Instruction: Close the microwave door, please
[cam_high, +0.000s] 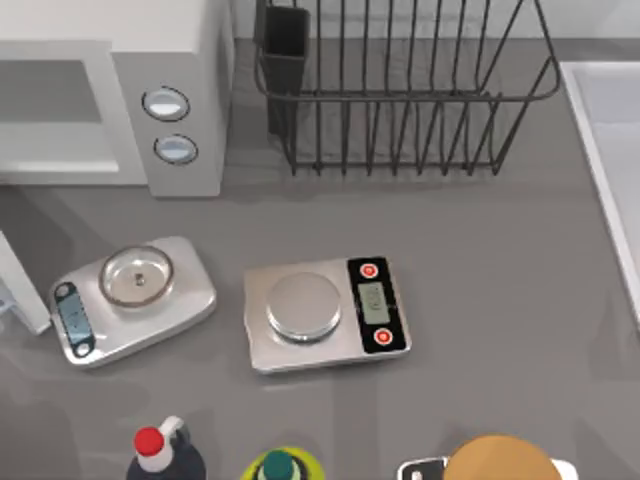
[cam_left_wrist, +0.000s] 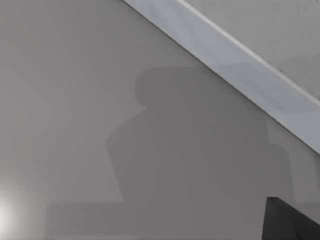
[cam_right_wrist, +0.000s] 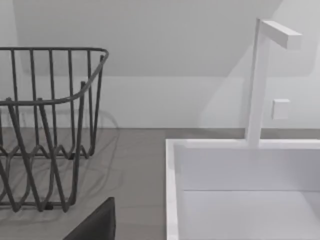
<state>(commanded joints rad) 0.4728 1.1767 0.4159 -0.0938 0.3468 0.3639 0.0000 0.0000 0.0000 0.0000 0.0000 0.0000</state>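
Note:
The microwave (cam_high: 110, 30) stands at the table's back left, its cavity open and its grey panel with two round knobs (cam_high: 170, 125) facing forward. The microwave door (cam_high: 20, 285) is a thin white slab at the left edge, swung out toward the front, well away from the cavity. A dark part of my left gripper (cam_left_wrist: 292, 222) juts into the left wrist view over a grey surface crossed by a pale band. A dark part of my right gripper (cam_right_wrist: 95, 225) lies low in the right wrist view, near the wire rack and the sink.
Two silver scales (cam_high: 130, 300) (cam_high: 325, 312) sit in front of the microwave. A dark wire dish rack (cam_high: 400, 90) stands at the back, and a white sink (cam_high: 610, 150) with a faucet (cam_right_wrist: 260, 80) is at the right. Bottles (cam_high: 165, 455) and a brown round object (cam_high: 500, 462) line the front edge.

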